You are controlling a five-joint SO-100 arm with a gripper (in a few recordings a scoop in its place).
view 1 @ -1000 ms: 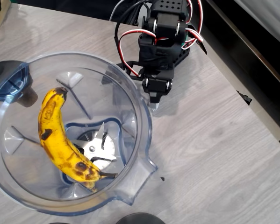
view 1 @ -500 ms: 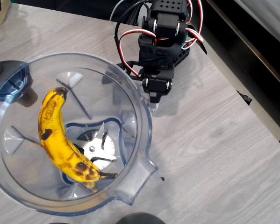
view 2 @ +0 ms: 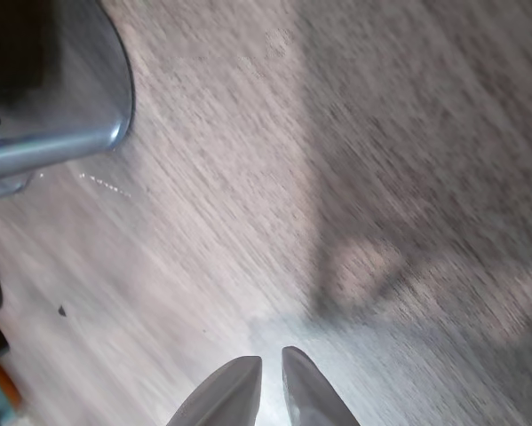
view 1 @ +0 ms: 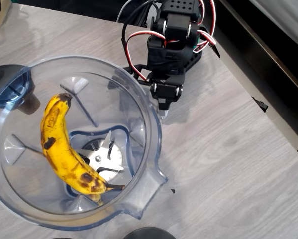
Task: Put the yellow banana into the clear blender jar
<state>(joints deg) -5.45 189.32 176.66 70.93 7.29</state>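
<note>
From above, I see the yellow banana (view 1: 64, 149) lying inside the clear blender jar (view 1: 153, 144), long axis running far-left to near-right across the blade; my gripper (view 1: 163, 113) (empty, fingertips nearly together) hangs just right of the rim over the desk (view 1: 228, 149).

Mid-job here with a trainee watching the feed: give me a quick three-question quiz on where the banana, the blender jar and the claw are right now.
1. True or false: the banana lies inside the blender jar.
2. Where is the claw in the overhead view?
A. over the blade
B. outside the jar, just right of its rim
C. gripping the banana
3. Fill in: in the wrist view the claw fingertips are nearly ____, with nothing between them, above the bare table.

Key:
1. True; one end rests near the blade.
2. B
3. together
</note>
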